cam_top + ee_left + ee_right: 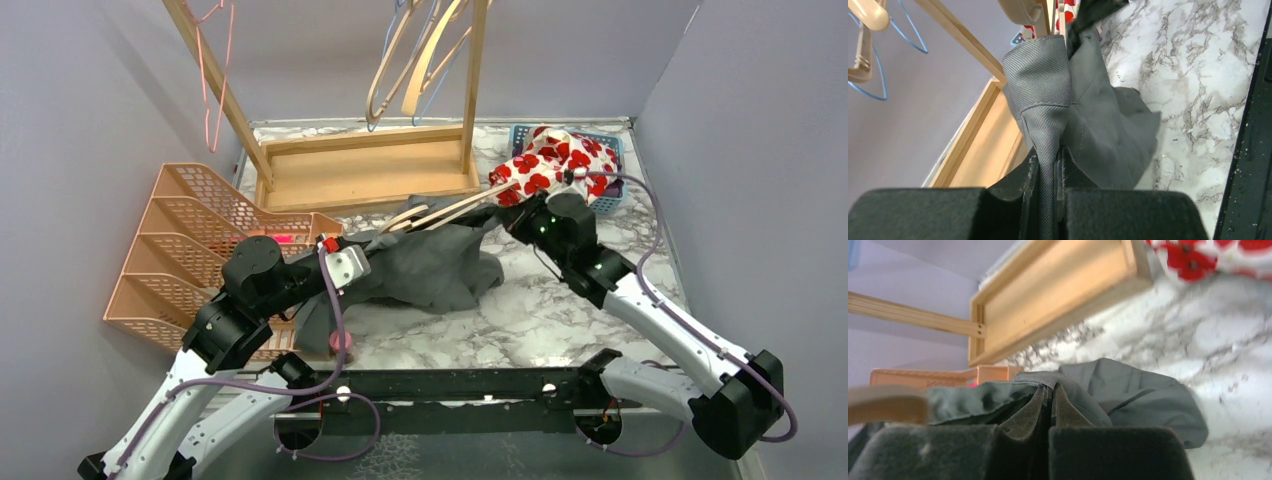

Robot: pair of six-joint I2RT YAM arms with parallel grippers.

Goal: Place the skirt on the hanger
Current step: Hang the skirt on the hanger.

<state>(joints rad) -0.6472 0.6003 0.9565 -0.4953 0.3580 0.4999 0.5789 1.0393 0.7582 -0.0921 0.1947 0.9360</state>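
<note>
Both grippers hold the dark grey fabric skirt (pixel 440 265), which hangs over the white marble table (pixel 560 310) between the arms. The left gripper (pixel 1048 162) is clamped on a folded band of it. The right gripper (pixel 1049 392) is pressed together on its edge. The light wooden hanger (pixel 445 212) rests on the skirt's far side.

Pale grey-lilac walls (pixel 90 100) around a white marble-patterned table (pixel 560 310), evenly lit.
</note>
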